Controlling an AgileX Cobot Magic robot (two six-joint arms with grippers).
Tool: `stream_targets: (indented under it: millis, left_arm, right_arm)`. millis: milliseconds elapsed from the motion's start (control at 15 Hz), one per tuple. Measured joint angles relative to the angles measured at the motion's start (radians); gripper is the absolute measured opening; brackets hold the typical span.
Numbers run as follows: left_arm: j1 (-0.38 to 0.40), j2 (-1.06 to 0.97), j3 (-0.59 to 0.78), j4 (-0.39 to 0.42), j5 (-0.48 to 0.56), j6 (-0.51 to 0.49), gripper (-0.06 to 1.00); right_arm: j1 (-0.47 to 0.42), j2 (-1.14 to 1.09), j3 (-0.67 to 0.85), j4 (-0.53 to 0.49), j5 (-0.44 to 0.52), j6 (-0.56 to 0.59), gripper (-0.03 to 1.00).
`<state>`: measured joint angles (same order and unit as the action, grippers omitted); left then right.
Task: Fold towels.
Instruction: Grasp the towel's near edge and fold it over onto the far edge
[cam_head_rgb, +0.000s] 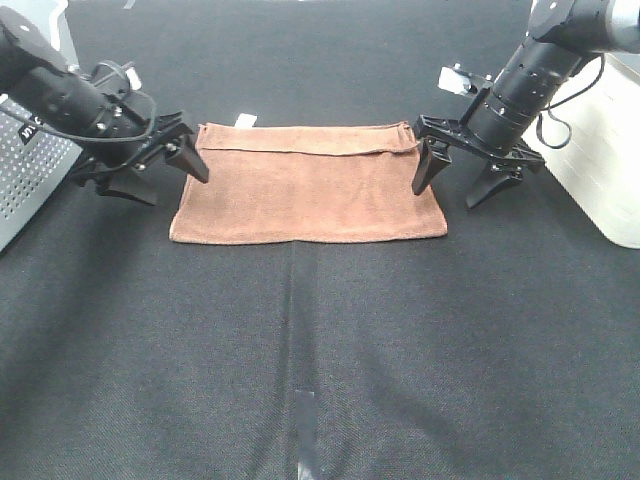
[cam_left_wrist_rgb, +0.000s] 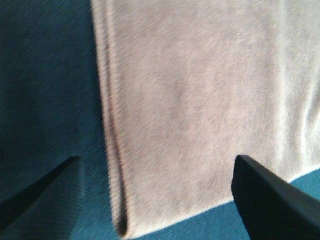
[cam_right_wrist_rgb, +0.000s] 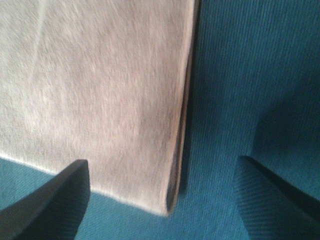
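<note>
1. The brown towel (cam_head_rgb: 308, 185) lies flat on the black mat (cam_head_rgb: 420, 340), upper centre of the frame. It is doubled over, with a hem line near its far edge and a white tag (cam_head_rgb: 243, 121) at the upper-left corner.
2. The left gripper (cam_head_rgb: 180, 190) and right gripper (cam_head_rgb: 445, 200) have their jaws spread wide and hold nothing. Each straddles one short edge, one finger over cloth and one over mat. This placement probably prepares a pinch at both ends for the next fold.
3. A grey perforated basket (cam_head_rgb: 25, 175) sits at the left edge and a white bin (cam_head_rgb: 605, 150) at the right edge. Both stand apart from the towel, and nothing obstructs the fold.

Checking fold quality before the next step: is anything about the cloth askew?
The brown terry towel is folded unevenly: its upper layer's hem stops short of the far edge, wavy, baring a strip beneath.
</note>
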<state>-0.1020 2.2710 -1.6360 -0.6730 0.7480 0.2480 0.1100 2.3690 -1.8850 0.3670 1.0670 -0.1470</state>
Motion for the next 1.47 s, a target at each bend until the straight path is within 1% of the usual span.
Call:
stream_targets:
  millis: [267,400,600,667,800,933,1000,1133,1200,1400,1467]
  left_arm:
    - [-0.006,0.045,0.000,0.008,-0.006,-0.036,0.76]
    - [-0.032,0.052,0.000,0.012,-0.021,-0.036,0.76]
    - [-0.048,0.057,0.000,0.009,-0.042,-0.036,0.76]
    - [-0.048,0.058,0.000,0.006,-0.042,-0.038,0.76]
    - [-0.048,0.065,-0.001,0.005,-0.043,-0.039,0.71]
    - [-0.048,0.077,-0.003,0.005,-0.038,-0.039,0.50]
    - [-0.048,0.080,-0.004,0.005,-0.033,-0.039,0.37]
    - [-0.048,0.088,-0.004,0.006,-0.017,-0.040,0.10]
    - [-0.048,0.088,-0.004,0.010,-0.014,-0.040,0.02]
    - [-0.048,0.088,-0.004,0.036,0.017,-0.040,0.01]
    - [-0.048,0.079,-0.004,0.065,0.038,-0.040,0.01]
  right_arm:
    - [0.000,0.009,0.000,0.000,-0.015,-0.015,0.75]
    - [0.000,0.032,0.000,0.006,-0.033,-0.025,0.74]
    - [-0.001,0.052,0.000,0.056,-0.032,-0.041,0.72]
    - [-0.001,0.059,0.000,0.078,-0.030,-0.041,0.69]
    - [-0.001,0.068,0.000,0.108,-0.030,-0.041,0.57]
    - [-0.001,0.072,0.000,0.113,-0.030,-0.041,0.42]
    - [-0.001,0.075,0.000,0.113,-0.030,-0.041,0.32]
    - [-0.001,0.084,0.000,0.113,-0.029,-0.041,0.08]
    - [-0.001,0.085,0.000,0.114,-0.029,-0.041,0.00]
    - [-0.001,0.081,0.000,0.114,-0.026,-0.040,0.00]
    - [-0.001,0.072,0.000,0.114,-0.018,-0.038,0.00]
